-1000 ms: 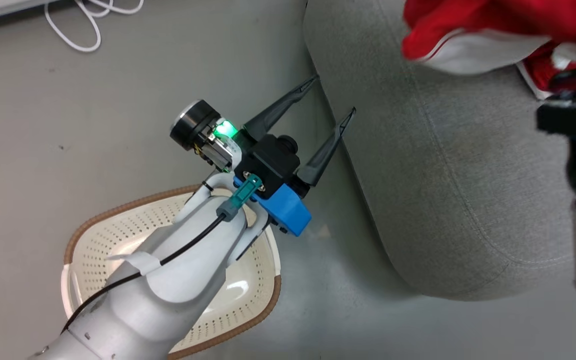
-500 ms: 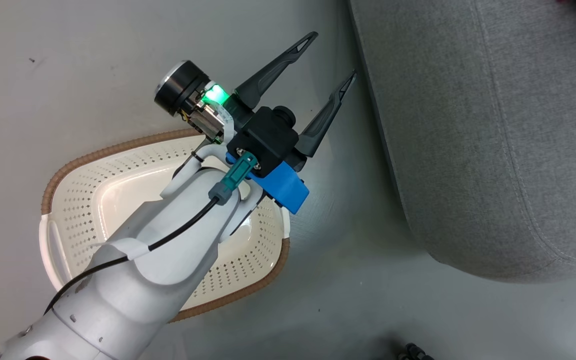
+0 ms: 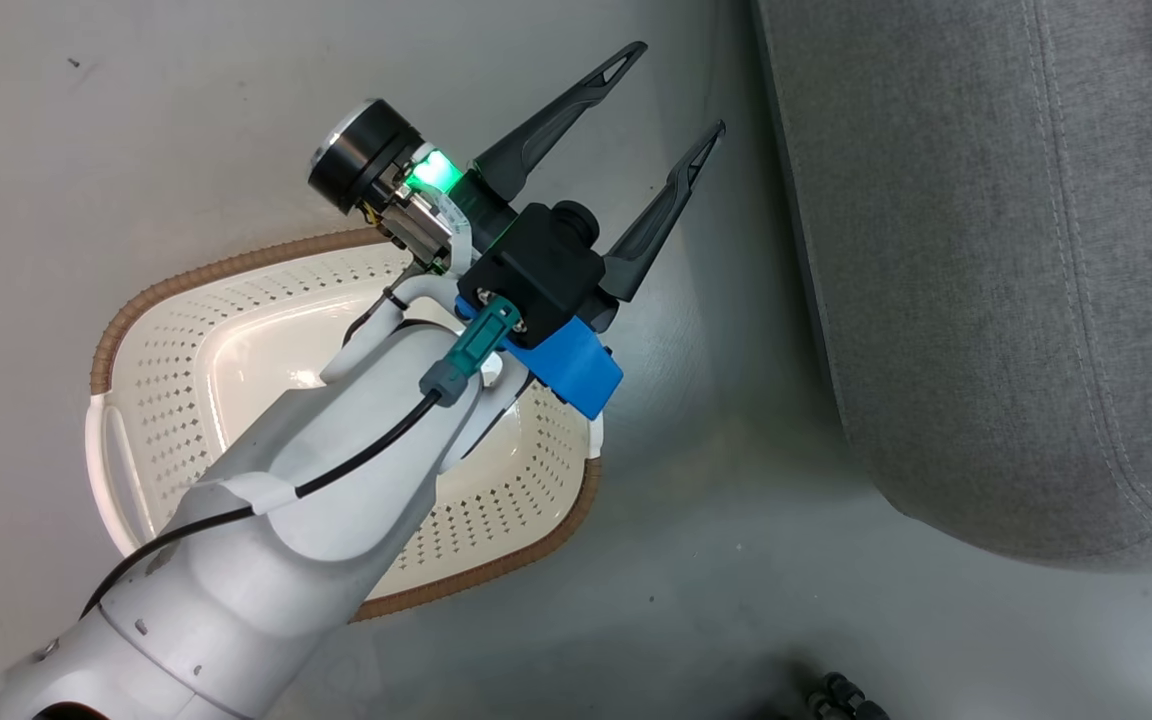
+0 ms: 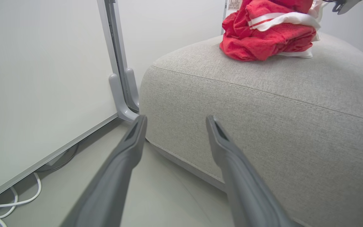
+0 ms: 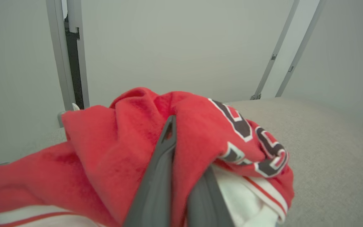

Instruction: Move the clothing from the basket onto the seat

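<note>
Grey seat [image 3: 986, 250] on smooth grey floor [image 3: 136, 130]

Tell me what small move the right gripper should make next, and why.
Probably open the right gripper. It is shut on the clothing, which rests bunched on the seat, and what shows of the basket is bare, so letting go should finish the job.
</note>
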Motion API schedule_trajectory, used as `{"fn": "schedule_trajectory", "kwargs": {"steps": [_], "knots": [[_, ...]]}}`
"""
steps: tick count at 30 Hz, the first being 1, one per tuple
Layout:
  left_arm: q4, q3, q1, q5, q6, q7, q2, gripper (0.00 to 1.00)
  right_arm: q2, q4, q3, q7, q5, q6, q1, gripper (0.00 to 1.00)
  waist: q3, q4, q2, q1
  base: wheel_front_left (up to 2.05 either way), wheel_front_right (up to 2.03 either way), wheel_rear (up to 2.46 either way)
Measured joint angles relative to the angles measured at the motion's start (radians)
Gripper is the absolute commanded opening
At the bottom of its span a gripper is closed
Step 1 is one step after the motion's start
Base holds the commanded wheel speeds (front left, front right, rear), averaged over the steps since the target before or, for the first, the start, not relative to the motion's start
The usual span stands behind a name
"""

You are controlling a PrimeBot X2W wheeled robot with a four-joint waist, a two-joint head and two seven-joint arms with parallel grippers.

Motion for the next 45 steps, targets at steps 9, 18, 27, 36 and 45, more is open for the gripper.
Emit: {"fn": "schedule_trajectory", "kwargs": {"steps": [9, 18, 27, 36, 45], "knots": [[0.009, -0.001, -0.002, -0.007, 0.006, -0.002, -0.002, 1.00, 0.033, -0.017, -0.034, 0.000, -0.010, 0.000, 0.038, 1.00, -0.019, 0.002, 0.0000, 0.0000, 0.00, 0.00, 0.00], [0.000, 0.026, 0.054, -0.035, 0.021, -0.005, -0.017, 1.00, 0.114, -0.127, -0.069, 0.000, -0.058, 0.000, 0.268, 1.00, -0.131, 0.007, 0.0000, -0.0001, 0.00, 0.00, 0.00], [-0.051, 0.122, 0.207, -0.059, 0.041, -0.005, -0.022, 1.00, 0.206, -0.323, -0.018, 0.000, -0.086, 0.000, 0.453, 1.00, -0.303, 0.013, 0.0000, -0.0002, 0.00, 0.00, 0.00], [-0.112, 0.293, 0.361, -0.057, 0.076, -0.005, -0.007, 1.00, 0.276, -0.477, 0.125, 0.000, -0.087, 0.000, 0.596, 1.00, -0.464, 0.057, 0.0000, -0.0004, 0.00, 0.00, 0.00], [-0.159, 0.463, 0.513, -0.030, 0.072, -0.006, -0.006, 1.00, 0.319, -0.532, 0.253, 0.000, -0.077, 0.000, 0.707, 1.00, -0.575, 0.140, 0.0000, -0.0004, 0.00, 0.00, 0.00]]}}
